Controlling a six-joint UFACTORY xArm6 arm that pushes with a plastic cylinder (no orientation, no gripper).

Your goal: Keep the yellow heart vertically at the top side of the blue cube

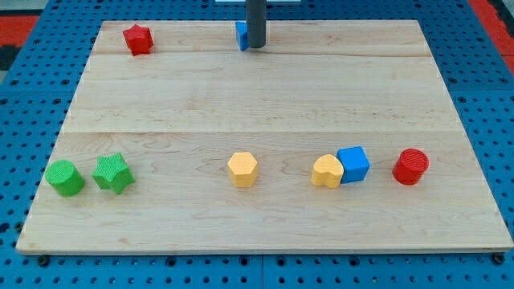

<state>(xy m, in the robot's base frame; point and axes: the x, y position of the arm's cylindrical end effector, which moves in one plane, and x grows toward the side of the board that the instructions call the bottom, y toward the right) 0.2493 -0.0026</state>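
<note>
The yellow heart (327, 171) lies near the view's bottom right, touching the left side of the blue cube (353, 164). My tip (254, 46) is at the view's top centre, far from both. It stands right against a second blue block (240, 35), which it partly hides, so that block's shape cannot be made out.
A yellow hexagon (242, 169) lies left of the heart. A red cylinder (410, 166) lies right of the blue cube. A green cylinder (64, 177) and a green star (112, 172) sit at the bottom left. A red star (138, 38) is at the top left of the wooden board (257, 104).
</note>
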